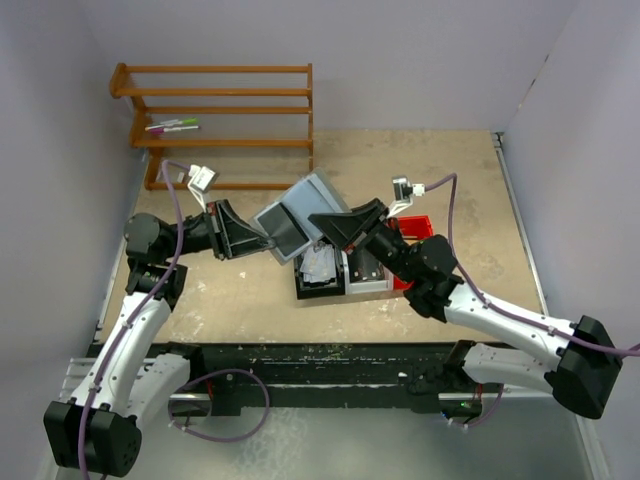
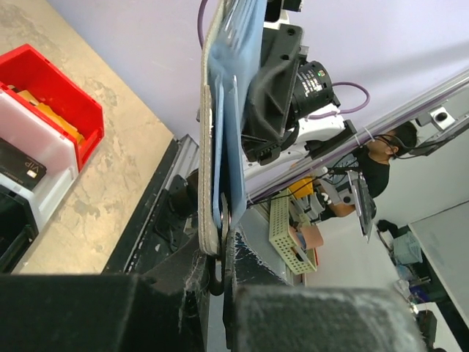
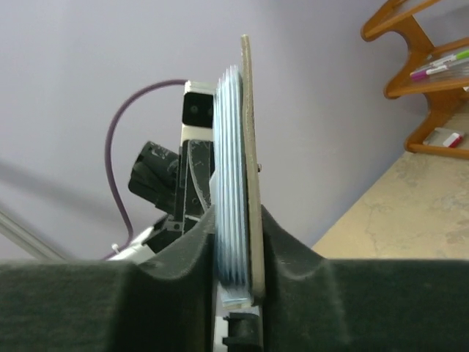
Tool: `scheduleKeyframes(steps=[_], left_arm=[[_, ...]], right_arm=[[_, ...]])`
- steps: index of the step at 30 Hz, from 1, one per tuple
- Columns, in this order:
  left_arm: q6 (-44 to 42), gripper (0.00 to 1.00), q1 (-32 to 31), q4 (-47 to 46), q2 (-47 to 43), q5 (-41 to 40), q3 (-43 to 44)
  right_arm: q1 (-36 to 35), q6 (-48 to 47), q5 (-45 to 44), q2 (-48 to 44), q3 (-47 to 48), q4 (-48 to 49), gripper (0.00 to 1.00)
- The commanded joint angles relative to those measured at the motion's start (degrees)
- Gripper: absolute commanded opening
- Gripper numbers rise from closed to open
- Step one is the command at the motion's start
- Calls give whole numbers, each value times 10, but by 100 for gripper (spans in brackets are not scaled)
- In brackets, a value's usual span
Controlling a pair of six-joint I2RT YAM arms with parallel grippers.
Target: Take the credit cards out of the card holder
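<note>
The blue-grey card holder (image 1: 308,196) hangs open above the table, with its darker pocket panel (image 1: 283,229) facing up. My left gripper (image 1: 262,238) is shut on the panel's left edge. In the left wrist view the holder (image 2: 227,88) is edge-on in that gripper (image 2: 223,235), and I cannot tell whether a card is in the pinch. My right gripper (image 1: 328,222) is opening at the holder's right side, where its ribbed blue layers (image 3: 231,183) sit between the pads (image 3: 293,257). A black card (image 2: 18,167) lies in the white bin. A tan-gold card (image 2: 53,116) lies in the red bin.
A black bin (image 1: 318,272), a white bin (image 1: 365,270) and a red bin (image 1: 415,232) stand side by side under the holder; something pale grey lies in the black one. A wooden rack (image 1: 225,110) with markers (image 1: 172,126) stands at the back left. Walls close in on both sides.
</note>
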State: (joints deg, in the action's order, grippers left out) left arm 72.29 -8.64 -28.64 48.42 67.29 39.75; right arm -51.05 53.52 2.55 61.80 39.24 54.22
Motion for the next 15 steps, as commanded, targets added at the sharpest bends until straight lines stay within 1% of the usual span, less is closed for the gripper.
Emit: scheduleKeyframes(steps=[1, 2, 3, 4, 8, 10, 12, 13, 15], left_arm=[[-51, 3, 0, 39, 1, -6, 31], [-67, 3, 0, 60, 1, -6, 37], [-82, 3, 0, 79, 0, -5, 43], [-97, 3, 0, 97, 1, -5, 48], [-169, 1, 0, 188, 8, -1, 77], [-222, 1, 0, 250, 17, -4, 99], [-273, 1, 0, 310, 26, -9, 122], [-299, 1, 0, 331, 29, -11, 132], [-319, 1, 0, 352, 31, -9, 142]], right_arm=[[2, 27, 12, -28, -5, -3, 40], [4, 23, -1, -39, -5, -31, 50], [8, 17, -12, -54, -1, -68, 58], [18, 12, -20, -64, 5, -110, 63], [82, 5, -14, -97, 50, -274, 74], [109, -29, -31, -101, 96, -385, 77], [114, -75, -73, -102, 148, -485, 77], [114, -101, -84, -102, 169, -515, 75], [114, -132, -82, -106, 208, -552, 71]])
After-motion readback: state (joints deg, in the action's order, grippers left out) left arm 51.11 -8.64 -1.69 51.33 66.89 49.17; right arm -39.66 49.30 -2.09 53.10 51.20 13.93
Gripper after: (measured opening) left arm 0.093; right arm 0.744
